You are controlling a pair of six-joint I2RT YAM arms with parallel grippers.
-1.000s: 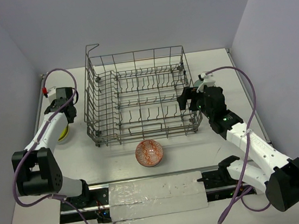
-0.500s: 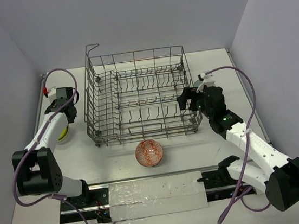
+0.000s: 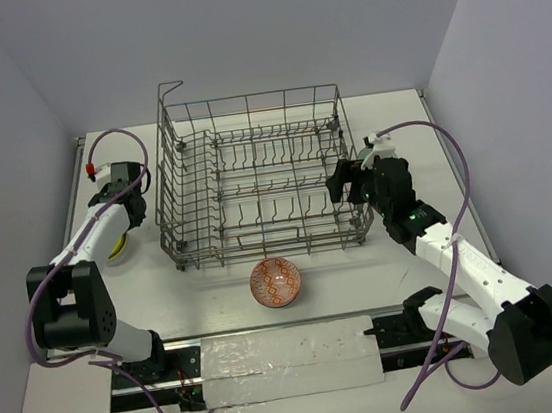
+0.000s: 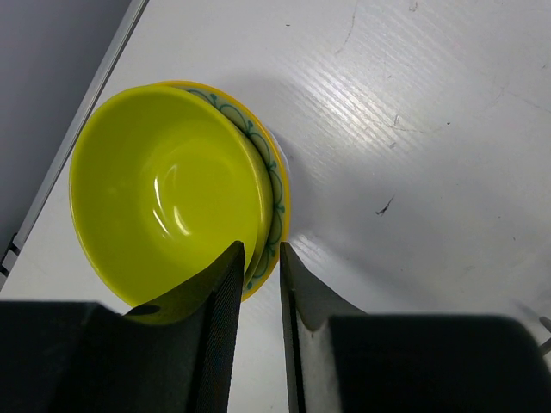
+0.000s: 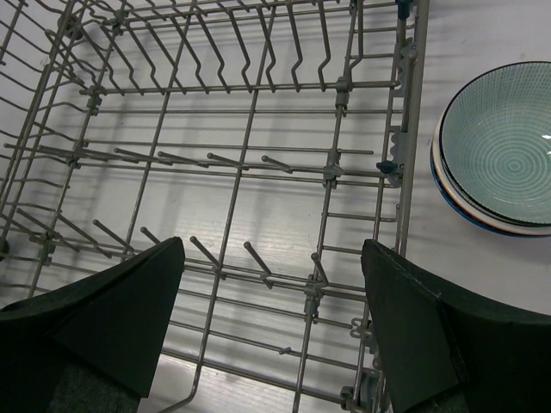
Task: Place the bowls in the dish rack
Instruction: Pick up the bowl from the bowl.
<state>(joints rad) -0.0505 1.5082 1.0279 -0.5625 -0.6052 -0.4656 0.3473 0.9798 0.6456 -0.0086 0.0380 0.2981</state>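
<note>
A lime bowl (image 4: 164, 194) is nested in a pale yellow bowl with a green pattern (image 4: 277, 194) at the table's left edge. They show as a yellow sliver (image 3: 116, 249) in the top view. My left gripper (image 4: 263, 249) (image 3: 123, 210) is over them, its jaws open by a narrow gap. The nested rims reach into that gap at the tips, and I cannot tell if they touch. My right gripper (image 5: 271, 258) (image 3: 342, 183) is wide open and empty over the near right corner of the dish rack (image 3: 253, 179) (image 5: 331, 176). A red-white bowl (image 3: 277, 282) sits in front of the rack.
A teal-lined bowl stacked on others (image 5: 504, 159) stands on the table just right of the rack, mostly hidden under my right arm in the top view. The rack's raised corner loop (image 3: 169, 87) is at the back left. The table edge (image 4: 77, 120) runs close by the lime bowl.
My left wrist has tilted slightly above the yellow bowls. My right gripper has barely moved. The bowls and rack stay put.
</note>
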